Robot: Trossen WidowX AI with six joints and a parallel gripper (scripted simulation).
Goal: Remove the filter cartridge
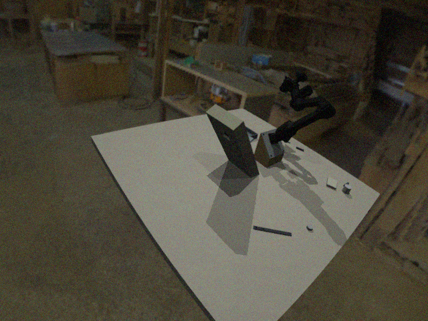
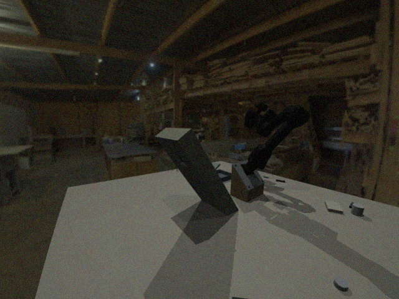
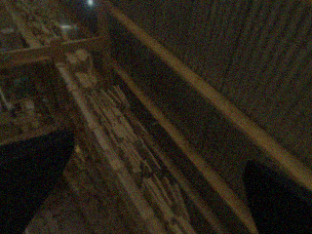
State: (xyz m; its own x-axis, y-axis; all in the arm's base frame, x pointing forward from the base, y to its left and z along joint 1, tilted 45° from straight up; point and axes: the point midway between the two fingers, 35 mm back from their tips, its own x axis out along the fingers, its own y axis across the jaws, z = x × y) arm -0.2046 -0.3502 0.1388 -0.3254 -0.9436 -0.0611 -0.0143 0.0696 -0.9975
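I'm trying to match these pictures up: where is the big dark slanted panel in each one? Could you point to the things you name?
Top view: the slanted panel [image 1: 232, 146] [image 2: 199, 174] stands just above the middle of the picture.
Exterior view: it is around the centre, leaning up toward the left.
Wrist view: it is not in this picture.
Shared landmark: the wedge-shaped wooden arm base [image 1: 263, 152] [image 2: 239, 189], just right of the panel in both the top and exterior views; the wrist view does not show it.

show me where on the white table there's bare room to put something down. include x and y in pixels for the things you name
On the white table [image 1: 155, 166] [image 2: 96, 232], roomiest is the stretch between its left edge and the leaning dark panel's shadows. Another patch lies between the black bar [image 1: 272, 231] and the near corner. It's crowded around the wedge-shaped arm base [image 1: 264, 152] [image 2: 241, 189], with the panel [image 1: 238, 152] [image 2: 206, 180] close by.
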